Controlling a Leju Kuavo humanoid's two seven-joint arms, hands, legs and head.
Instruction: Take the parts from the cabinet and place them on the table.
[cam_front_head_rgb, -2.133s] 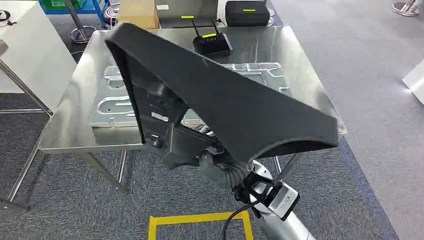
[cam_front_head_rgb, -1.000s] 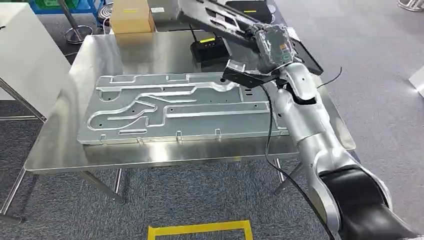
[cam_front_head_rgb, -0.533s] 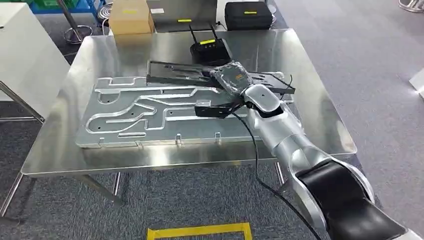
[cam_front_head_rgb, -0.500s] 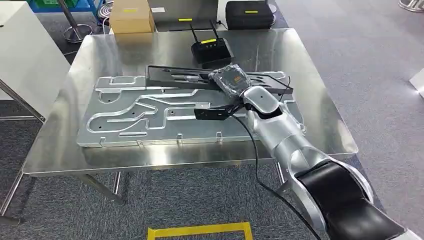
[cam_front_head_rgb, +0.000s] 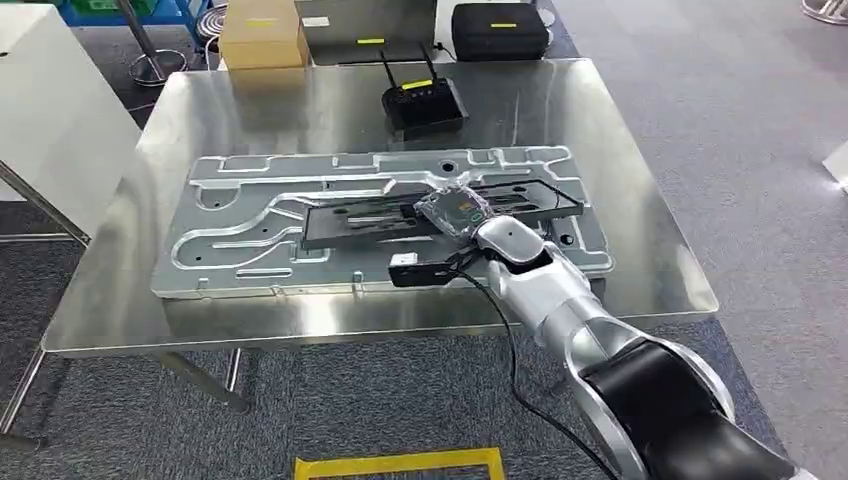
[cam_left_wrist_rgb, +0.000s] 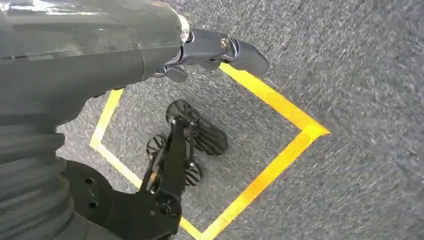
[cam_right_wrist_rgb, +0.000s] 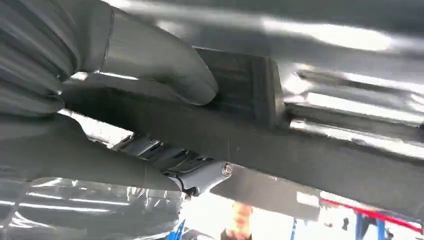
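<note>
Right hand (cam_front_head_rgb: 455, 212) reaches over the steel table (cam_front_head_rgb: 300, 100) and grips a long black frame part (cam_front_head_rgb: 400, 215). Part lies across the big grey stamped plate (cam_front_head_rgb: 260, 215), roughly lengthwise, near the plate's middle and right half. In the head view it looks tilted over the plate, though whether it rests partly on it or is held just above it is unclear.

Right wrist view: thumb (cam_right_wrist_rgb: 155, 60) pressed on one face of the dark bar (cam_right_wrist_rgb: 300, 145), darker fingers (cam_right_wrist_rgb: 200, 175) wrapped under the opposite side. Firm grasp on the part. Shiny metal behind it, blurred.

Left hand (cam_left_wrist_rgb: 220, 50) hangs down over grey carpet (cam_left_wrist_rgb: 360, 75), nothing in it. Fingers look curled in toward the palm, but the view is partial, so clenched or loose can't be told. Yellow tape square (cam_left_wrist_rgb: 280, 105) on the floor beneath it; the same tape (cam_front_head_rgb: 400, 462) shows at the near edge in the head view.

Far side of the table: black router (cam_front_head_rgb: 425, 100) with two antennas, just beyond the plate. Behind the table: cardboard box (cam_front_head_rgb: 262, 35) and black case (cam_front_head_rgb: 498, 28). White cabinet (cam_front_head_rgb: 50, 110) to the left of the table.
</note>
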